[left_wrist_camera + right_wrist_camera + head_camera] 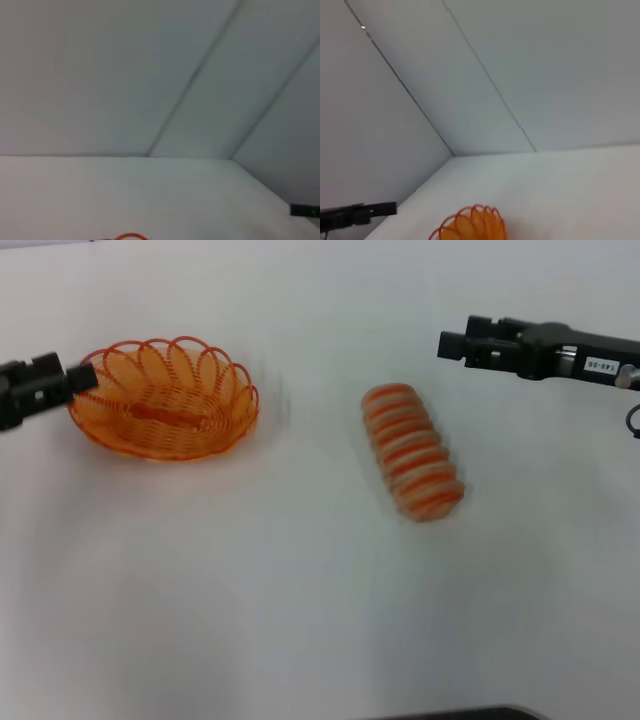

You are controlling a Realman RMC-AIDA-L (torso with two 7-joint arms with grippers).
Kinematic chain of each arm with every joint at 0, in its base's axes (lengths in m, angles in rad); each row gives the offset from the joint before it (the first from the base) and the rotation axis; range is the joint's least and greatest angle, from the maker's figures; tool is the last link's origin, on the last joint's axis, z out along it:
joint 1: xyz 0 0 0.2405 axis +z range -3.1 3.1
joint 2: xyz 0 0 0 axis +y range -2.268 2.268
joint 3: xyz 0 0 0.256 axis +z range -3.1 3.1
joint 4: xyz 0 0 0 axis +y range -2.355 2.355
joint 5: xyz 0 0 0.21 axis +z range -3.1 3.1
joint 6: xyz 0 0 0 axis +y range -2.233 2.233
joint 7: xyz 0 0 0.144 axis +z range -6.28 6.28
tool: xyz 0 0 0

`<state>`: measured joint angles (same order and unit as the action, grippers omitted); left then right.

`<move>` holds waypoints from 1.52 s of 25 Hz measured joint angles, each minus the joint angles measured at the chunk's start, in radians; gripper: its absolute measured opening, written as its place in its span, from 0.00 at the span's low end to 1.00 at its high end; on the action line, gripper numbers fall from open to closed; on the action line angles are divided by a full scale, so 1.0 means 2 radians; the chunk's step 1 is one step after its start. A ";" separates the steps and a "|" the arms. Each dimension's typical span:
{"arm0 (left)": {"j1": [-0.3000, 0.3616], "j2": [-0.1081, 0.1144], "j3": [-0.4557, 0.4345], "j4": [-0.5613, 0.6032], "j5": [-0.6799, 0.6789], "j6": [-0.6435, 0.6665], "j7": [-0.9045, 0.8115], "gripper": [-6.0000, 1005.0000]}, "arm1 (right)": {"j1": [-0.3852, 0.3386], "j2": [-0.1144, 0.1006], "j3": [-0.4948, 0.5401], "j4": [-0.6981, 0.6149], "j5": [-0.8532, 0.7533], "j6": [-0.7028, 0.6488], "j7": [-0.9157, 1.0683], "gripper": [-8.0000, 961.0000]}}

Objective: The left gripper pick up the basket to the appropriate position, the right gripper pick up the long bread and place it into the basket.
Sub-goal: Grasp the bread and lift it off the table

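The orange wire basket (pixel 165 400) sits on the white table at the left. My left gripper (pixel 86 378) is at the basket's left end, held above its looped rim. The long bread (pixel 412 450), cream with orange stripes, lies right of centre, apart from the basket. My right gripper (pixel 460 342), with its small white label, hovers open and empty beyond the bread's far end. In the right wrist view the basket (pixel 472 226) shows low down, with the left gripper (pixel 360 214) far off. In the left wrist view only a sliver of the basket rim (pixel 129 236) shows.
The white table (pixel 300 590) runs to grey wall panels (pixel 520 75) at the back. A dark edge (pixel 460 713) shows at the table's near side. The right gripper shows as a dark bar (pixel 305 210) far off in the left wrist view.
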<state>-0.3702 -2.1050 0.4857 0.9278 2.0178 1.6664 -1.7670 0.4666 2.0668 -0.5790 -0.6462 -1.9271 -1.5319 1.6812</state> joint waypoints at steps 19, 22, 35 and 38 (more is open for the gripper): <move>0.017 0.005 -0.012 -0.010 0.101 0.146 0.154 0.76 | 0.041 -0.003 -0.046 -0.084 -0.189 0.002 0.276 0.90; 0.018 0.004 -0.012 -0.011 0.116 0.153 0.166 0.76 | 0.052 -0.008 -0.074 -0.090 -0.207 0.002 0.320 0.90; 0.022 0.001 -0.015 -0.011 0.131 0.153 0.188 0.76 | 0.113 -0.011 -0.091 -0.099 -0.299 -0.022 0.407 0.90; 0.022 0.001 -0.014 -0.011 0.132 0.152 0.190 0.76 | 0.121 -0.011 -0.095 -0.100 -0.303 -0.027 0.419 0.90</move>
<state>-0.3267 -2.1033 0.4568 0.9054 2.2824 1.9697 -1.3865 0.7085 2.0452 -0.7696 -0.8467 -2.5340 -1.5866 2.5183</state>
